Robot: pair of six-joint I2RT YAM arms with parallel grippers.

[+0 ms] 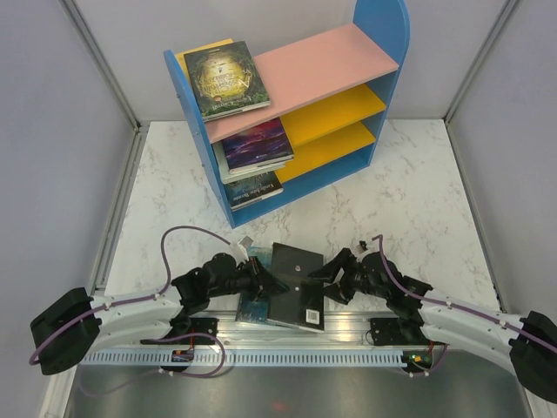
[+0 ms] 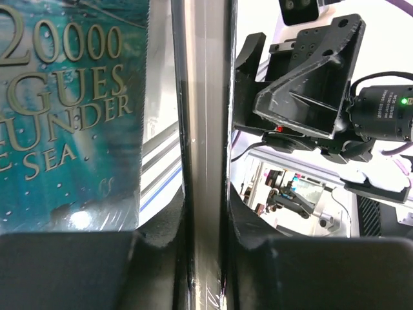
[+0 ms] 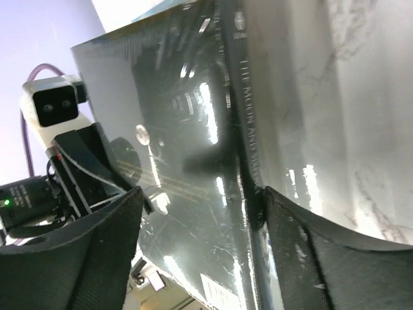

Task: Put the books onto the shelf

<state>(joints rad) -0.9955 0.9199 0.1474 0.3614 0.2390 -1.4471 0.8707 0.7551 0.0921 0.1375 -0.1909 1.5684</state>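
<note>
A black book [image 1: 296, 286] lies tilted over a teal book [image 1: 252, 300] near the table's front edge. My left gripper [image 1: 265, 280] is shut on the black book's left edge. In the left wrist view that edge [image 2: 206, 129] runs straight between the closed pads, with the teal book [image 2: 64, 110] to its left. My right gripper [image 1: 324, 279] stands open at the book's right side. One of its fingers [image 3: 310, 252] rests against the spine [image 3: 248, 148]; the other finger [image 3: 90, 258] is apart from it. The shelf [image 1: 322, 65] holds a dark green book [image 1: 226, 78], a purple one [image 1: 255, 144] and a dark blue one [image 1: 252, 187].
The marble table [image 1: 418, 200] is boxed in by grey walls on the left, right and back. A metal rail [image 1: 305, 329] carrying the arm bases runs along the near edge. A yellow book [image 1: 204, 48] peeks out under the dark green one.
</note>
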